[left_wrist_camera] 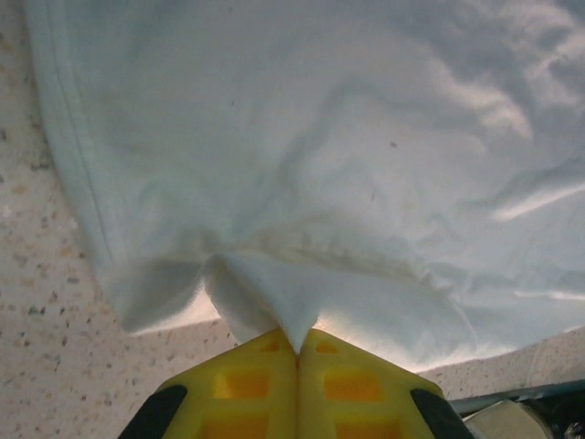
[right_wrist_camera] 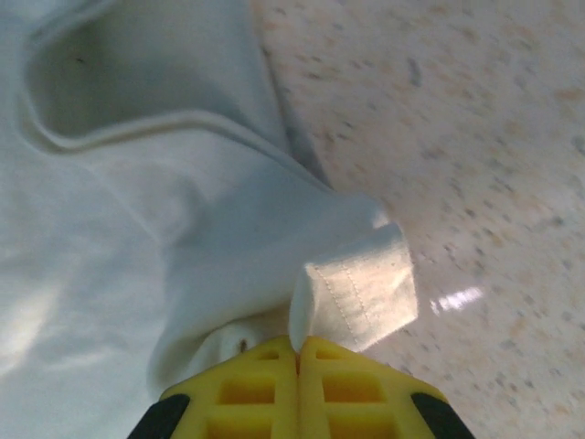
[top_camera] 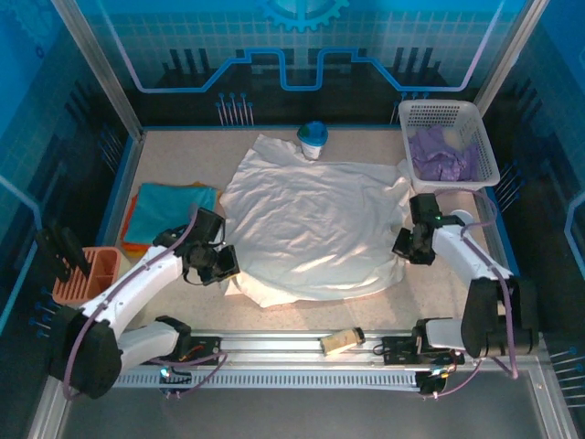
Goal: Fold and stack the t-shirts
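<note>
Both side edges of the white shirt (top_camera: 315, 224) are at the fingertips: left fingers (left_wrist_camera: 247, 380) clamped tight, right fingers (right_wrist_camera: 352, 380) starting to open, cloth spread between them.

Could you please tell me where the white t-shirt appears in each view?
Top external: white t-shirt spread across the middle.
Left wrist: upper frame, its edge pinched by the left gripper.
Right wrist: left side, a hem corner at the tips of the right gripper.
Shared landmark: the speckled tabletop.

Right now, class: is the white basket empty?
No, the white basket holds a crumpled pale purple t-shirt.
</note>
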Motion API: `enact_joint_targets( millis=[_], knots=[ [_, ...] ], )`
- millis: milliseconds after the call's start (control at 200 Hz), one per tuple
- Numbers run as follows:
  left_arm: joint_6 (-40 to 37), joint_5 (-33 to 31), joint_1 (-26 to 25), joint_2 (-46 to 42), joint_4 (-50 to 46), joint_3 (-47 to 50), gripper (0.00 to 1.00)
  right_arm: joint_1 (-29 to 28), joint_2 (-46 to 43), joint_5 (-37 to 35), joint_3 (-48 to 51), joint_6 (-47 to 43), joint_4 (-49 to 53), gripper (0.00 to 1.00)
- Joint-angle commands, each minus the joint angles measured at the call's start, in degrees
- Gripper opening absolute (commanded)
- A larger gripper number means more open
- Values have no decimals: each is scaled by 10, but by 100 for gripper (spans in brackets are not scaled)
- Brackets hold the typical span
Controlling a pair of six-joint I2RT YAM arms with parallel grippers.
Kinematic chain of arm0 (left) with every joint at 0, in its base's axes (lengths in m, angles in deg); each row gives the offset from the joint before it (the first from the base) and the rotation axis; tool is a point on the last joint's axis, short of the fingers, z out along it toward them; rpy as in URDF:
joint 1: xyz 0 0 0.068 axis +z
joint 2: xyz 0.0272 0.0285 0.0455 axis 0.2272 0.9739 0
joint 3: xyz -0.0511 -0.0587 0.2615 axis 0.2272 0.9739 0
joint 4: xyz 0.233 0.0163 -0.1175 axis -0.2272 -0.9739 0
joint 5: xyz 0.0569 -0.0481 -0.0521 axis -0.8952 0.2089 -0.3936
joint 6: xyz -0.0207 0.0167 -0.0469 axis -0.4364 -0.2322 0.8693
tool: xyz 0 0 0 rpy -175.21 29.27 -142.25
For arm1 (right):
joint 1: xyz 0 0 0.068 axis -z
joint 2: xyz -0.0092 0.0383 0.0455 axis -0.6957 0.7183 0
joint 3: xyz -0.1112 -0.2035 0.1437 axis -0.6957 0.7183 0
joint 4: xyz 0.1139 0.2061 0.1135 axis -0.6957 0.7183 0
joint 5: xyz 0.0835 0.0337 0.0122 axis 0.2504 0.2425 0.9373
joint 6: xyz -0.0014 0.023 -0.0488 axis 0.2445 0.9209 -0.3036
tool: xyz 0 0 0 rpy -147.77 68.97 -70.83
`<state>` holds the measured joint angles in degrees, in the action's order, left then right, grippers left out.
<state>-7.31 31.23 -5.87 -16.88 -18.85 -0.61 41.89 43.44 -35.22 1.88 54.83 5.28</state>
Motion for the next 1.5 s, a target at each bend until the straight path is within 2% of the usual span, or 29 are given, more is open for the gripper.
enact_joint_targets(
  millis=[0,55,130,245,340,410,535,575,695,800,906,1006,1176,1496],
  knots=[
    [-44,21,11,45,24,-29,0,-7,27,3,-22,-22,-13,14],
    [-54,22,13,68,26,-36,0,-7,33,11,-28,-33,-17,27],
    [-64,23,18,90,35,-41,5,-4,25,19,-27,-47,-26,45],
    [-83,26,32,118,31,-62,20,13,-16,45,-11,-53,-47,75],
    [-97,25,43,128,20,-79,32,37,-51,57,13,-46,-59,88],
    [-102,26,48,127,6,-90,41,69,-70,86,35,-39,-73,93],
    [-102,27,50,100,-28,-91,48,132,-93,154,74,-25,-96,95],
    [-99,28,50,86,-37,-85,51,146,-97,170,86,-20,-103,100],
    [-78,27,50,33,-58,-53,53,166,-95,178,101,-14,-111,100],
    [-43,25,40,-8,-55,-24,46,196,-84,194,114,-1,-116,100],
    [4,54,36,-37,-18,5,36,233,-81,232,135,16,-133,100],
    [49,71,28,-53,38,59,30,251,-80,257,145,24,-142,95],
    [75,70,16,-37,102,108,29,255,-79,268,146,29,-148,92],
    [73,64,16,32,178,110,25,262,-84,268,148,24,-142,90]
  ],
)
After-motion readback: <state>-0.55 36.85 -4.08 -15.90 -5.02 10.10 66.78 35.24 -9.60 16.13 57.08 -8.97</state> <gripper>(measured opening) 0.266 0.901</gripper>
